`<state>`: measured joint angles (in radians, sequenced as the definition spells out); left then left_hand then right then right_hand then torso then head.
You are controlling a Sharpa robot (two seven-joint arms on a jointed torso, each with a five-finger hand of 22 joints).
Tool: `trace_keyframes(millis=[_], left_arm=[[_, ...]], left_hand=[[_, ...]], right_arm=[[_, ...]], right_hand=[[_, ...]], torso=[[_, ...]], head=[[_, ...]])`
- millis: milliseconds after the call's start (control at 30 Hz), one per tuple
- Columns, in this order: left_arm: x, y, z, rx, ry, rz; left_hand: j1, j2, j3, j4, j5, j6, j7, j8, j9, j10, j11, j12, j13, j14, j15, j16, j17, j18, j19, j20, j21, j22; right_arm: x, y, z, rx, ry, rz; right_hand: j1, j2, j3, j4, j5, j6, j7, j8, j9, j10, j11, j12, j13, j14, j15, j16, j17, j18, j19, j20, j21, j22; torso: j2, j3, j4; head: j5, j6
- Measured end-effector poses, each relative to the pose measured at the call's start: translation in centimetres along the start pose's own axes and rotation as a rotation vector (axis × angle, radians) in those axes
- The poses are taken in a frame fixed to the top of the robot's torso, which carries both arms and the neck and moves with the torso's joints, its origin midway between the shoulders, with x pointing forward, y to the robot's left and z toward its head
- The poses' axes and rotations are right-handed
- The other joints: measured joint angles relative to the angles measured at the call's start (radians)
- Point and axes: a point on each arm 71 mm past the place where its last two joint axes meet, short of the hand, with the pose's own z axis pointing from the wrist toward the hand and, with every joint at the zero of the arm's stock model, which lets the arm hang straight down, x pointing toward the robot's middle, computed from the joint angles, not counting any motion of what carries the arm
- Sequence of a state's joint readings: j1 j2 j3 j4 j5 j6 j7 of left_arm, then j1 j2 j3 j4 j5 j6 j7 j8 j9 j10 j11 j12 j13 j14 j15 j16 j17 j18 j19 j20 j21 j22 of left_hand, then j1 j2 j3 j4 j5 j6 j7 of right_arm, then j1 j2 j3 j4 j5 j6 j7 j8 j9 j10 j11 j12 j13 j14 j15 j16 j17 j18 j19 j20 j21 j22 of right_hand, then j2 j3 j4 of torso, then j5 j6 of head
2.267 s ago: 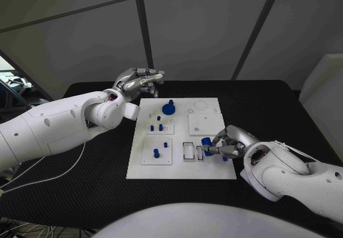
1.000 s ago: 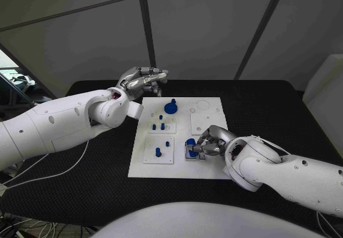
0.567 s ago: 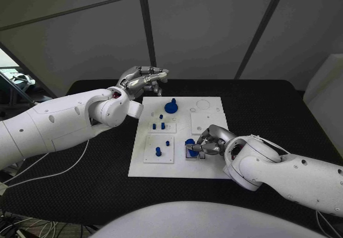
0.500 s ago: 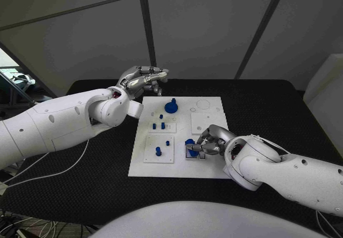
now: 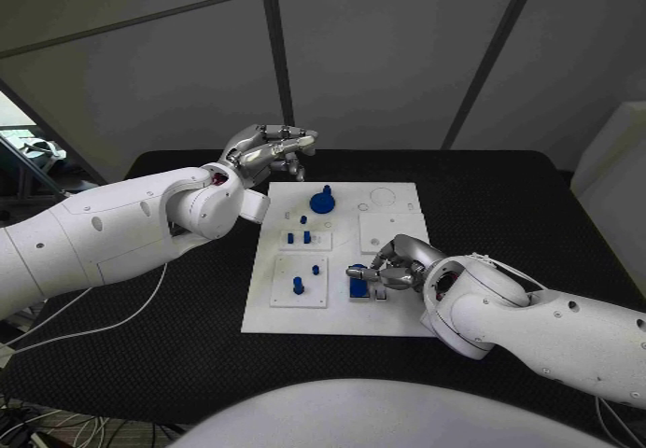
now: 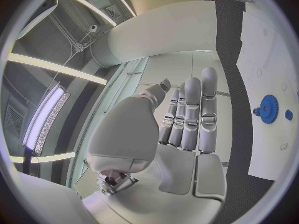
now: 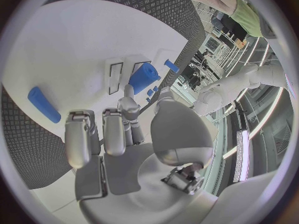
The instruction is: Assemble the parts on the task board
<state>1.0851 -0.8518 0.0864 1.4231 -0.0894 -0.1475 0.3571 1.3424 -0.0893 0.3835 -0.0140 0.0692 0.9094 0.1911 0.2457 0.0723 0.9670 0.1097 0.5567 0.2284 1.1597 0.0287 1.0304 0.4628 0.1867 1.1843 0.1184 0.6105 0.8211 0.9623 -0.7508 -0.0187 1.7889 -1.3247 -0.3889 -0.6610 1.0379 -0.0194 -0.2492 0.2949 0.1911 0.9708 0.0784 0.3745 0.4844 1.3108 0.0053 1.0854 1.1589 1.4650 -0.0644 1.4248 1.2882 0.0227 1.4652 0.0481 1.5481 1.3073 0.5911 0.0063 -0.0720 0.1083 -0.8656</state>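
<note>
Black table (image 5: 512, 201) carries the task board (image 5: 398, 322). Since a moment ago the blue part (image 5: 358, 287) has sunk into the slot under the right hand (image 5: 392, 265), whose fingers now look loosened; seating seems done. The left hand (image 5: 270, 149) hangs empty, fingers apart.

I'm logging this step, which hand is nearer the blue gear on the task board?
Left. The left hand hovers just beyond the board's far-left corner, near the blue gear; the right hand is at the board's near right.
</note>
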Motion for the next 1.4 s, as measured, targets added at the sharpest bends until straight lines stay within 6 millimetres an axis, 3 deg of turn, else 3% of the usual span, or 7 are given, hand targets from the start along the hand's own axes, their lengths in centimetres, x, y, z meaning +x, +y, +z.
trace_keyframes(millis=[67,133,200,300,500,1067,1400], left_arm=[[0.0,0.0,0.0,0.000,0.000,0.000],[0.0,0.0,0.0,0.000,0.000,0.000],[0.0,0.0,0.0,0.000,-0.001,0.000],[-0.1,0.0,0.0,0.000,-0.001,0.001],[-0.1,0.0,0.0,0.000,-0.002,0.001],[-0.1,0.0,0.0,0.000,-0.002,0.001],[-0.1,0.0,0.0,-0.001,-0.002,0.001]], left_hand=[[0.000,0.000,0.000,0.000,0.000,0.000,0.000,0.000,0.000,0.000,0.000,0.000,0.000,0.000,0.000,0.000,0.000,0.000,0.000,0.000,0.000,0.000],[0.000,0.000,0.000,0.000,0.000,0.000,0.000,0.000,0.000,0.000,0.000,0.000,0.000,0.000,0.000,0.000,0.000,0.000,0.000,0.000,0.000,0.000],[0.000,0.000,0.000,0.000,0.000,0.000,0.000,0.000,0.000,0.000,0.000,0.000,0.000,0.000,0.000,0.000,0.000,0.000,0.000,0.000,0.000,0.000],[0.000,0.000,0.000,0.000,0.000,0.000,0.000,0.000,0.000,0.000,0.000,0.000,0.000,0.000,0.000,0.000,0.000,0.000,0.000,0.000,0.000,0.000],[0.000,0.000,0.000,0.000,0.000,0.000,0.000,0.000,0.000,0.000,0.000,0.000,0.000,0.000,0.000,0.000,0.000,0.000,0.000,0.000,0.000,0.000],[0.000,0.000,0.000,0.000,0.000,0.000,0.000,0.000,0.000,0.000,0.000,0.000,0.000,0.000,0.000,0.000,0.000,0.000,0.000,0.000,0.000,0.000],[0.000,0.000,0.000,0.000,0.000,0.000,0.000,0.000,0.000,0.000,0.000,0.000,0.000,0.000,0.000,0.000,0.000,0.000,0.000,0.000,0.000,0.000]], right_arm=[[-0.1,0.0,0.0,-0.002,-0.006,-0.002],[-0.1,0.0,-0.1,-0.004,-0.012,-0.005],[-0.2,-0.1,-0.2,-0.008,-0.019,-0.008],[-0.4,-0.2,-0.5,-0.015,-0.030,-0.014],[-0.5,0.1,-0.9,-0.039,-0.040,-0.028],[-0.4,0.6,-0.7,-0.075,-0.051,-0.056],[-0.6,-0.1,-0.2,-0.055,-0.049,-0.087]], right_hand=[[0.001,0.001,0.011,-0.004,0.016,-0.003,0.004,0.000,0.004,0.000,0.000,-0.003,-0.003,0.000,0.000,0.000,-0.002,0.000,0.000,0.000,0.000,0.000],[0.023,0.018,0.021,-0.009,0.063,-0.004,0.004,0.000,0.011,0.000,0.000,-0.003,-0.004,0.000,0.000,0.000,-0.002,0.000,0.000,0.000,0.000,0.000],[0.071,0.018,0.029,-0.017,0.123,-0.004,0.004,0.000,0.020,0.000,0.000,-0.003,-0.003,0.000,0.000,-0.005,-0.002,0.000,0.000,0.000,0.000,0.000],[0.129,0.018,0.041,-0.030,0.154,-0.001,0.001,0.012,0.032,0.004,-0.004,0.001,0.007,0.000,0.000,-0.005,-0.003,0.000,0.000,0.000,0.000,0.000],[0.260,0.011,0.053,-0.103,0.095,0.012,-0.012,0.050,0.062,0.029,-0.018,0.043,0.042,0.004,-0.004,-0.005,-0.001,0.000,0.004,-0.004,0.000,0.000],[0.259,0.018,0.036,-0.094,0.075,0.013,-0.020,0.090,0.098,0.056,-0.023,0.091,0.083,0.004,-0.011,-0.005,0.004,0.000,0.000,-0.007,0.000,0.000],[0.298,0.048,0.044,-0.113,0.082,0.006,-0.026,0.107,0.111,0.063,-0.031,0.098,0.094,0.001,-0.015,-0.005,0.009,0.000,0.000,-0.015,0.000,0.000]], torso=[[0.000,0.0000,0.0000],[0.000,0.0003,0.0000],[0.000,0.0004,0.0000],[0.000,0.0005,0.0000],[0.000,0.0008,0.0000],[0.001,0.0005,0.0007],[0.001,0.0003,0.0009]], head=[[0.000,0.000],[-0.001,0.001],[-0.001,0.001],[-0.002,0.001],[-0.002,0.002],[-0.001,-0.002],[-0.001,-0.007]])
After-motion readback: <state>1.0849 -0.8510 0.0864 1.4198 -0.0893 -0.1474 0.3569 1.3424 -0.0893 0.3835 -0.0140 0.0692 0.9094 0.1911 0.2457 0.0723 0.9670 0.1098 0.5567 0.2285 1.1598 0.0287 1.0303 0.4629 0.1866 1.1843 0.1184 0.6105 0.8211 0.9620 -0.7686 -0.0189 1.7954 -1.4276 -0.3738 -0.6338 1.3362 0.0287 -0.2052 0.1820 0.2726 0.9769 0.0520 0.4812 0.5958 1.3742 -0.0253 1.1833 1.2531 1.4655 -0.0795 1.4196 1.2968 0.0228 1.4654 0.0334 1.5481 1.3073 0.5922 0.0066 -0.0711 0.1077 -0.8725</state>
